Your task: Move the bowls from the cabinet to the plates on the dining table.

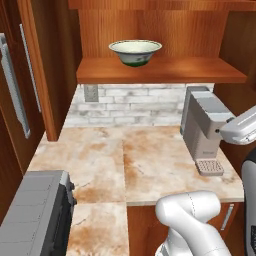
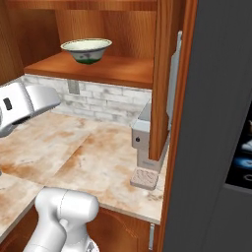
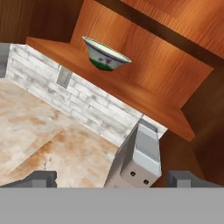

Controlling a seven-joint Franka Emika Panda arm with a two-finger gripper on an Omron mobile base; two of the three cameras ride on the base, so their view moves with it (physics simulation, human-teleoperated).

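The bowl (image 1: 135, 52) is cream with a dark green band low on its outside. The cabinet (image 1: 160, 70) shelf is reddish-brown wood with visible grain. The counter (image 1: 125, 160) is beige marble veined with orange-brown. The brick wall (image 1: 130, 105) is white with grey mortar. The coffee machine (image 1: 204, 127) is light grey.

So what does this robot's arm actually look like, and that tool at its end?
The arm is made of smooth, glossy white rounded shells, bulging at the joints, with a dark section at the right edge of the left base view. One white segment carries a small dark mark in the right base view. The tool ends in two small, blocky grey fingertips. No cables show.
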